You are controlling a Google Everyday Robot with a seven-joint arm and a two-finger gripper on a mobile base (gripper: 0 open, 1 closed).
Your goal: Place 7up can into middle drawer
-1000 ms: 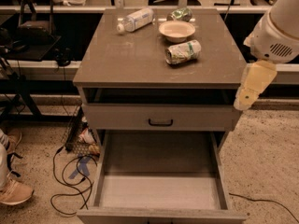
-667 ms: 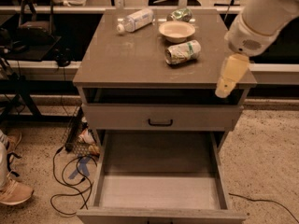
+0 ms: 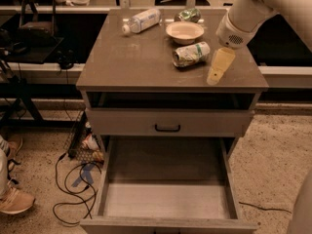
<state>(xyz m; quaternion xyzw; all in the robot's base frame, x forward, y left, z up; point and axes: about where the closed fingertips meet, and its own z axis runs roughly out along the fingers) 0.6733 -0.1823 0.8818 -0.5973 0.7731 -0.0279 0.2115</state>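
Observation:
The 7up can [image 3: 191, 54] lies on its side on the cabinet top [image 3: 126, 65], just in front of the bowl. My gripper [image 3: 219, 66] hangs over the right part of the cabinet top, a short way right of the can and apart from it, and holds nothing that I can see. The middle drawer [image 3: 165, 199] is pulled wide open at the bottom of the cabinet, and its grey floor is bare.
A cream bowl [image 3: 184, 31], a clear bottle [image 3: 141, 21] and a green can [image 3: 188, 15] lie at the back of the top. A shallower drawer with a black handle [image 3: 167, 127] is shut. Cables [image 3: 73, 184] and a shoe [image 3: 14, 200] are on the floor at left.
My arm has swung left and in from beside the cabinet's right edge. The gripper now hangs over the top next to the can. The can and the drawer have not moved.

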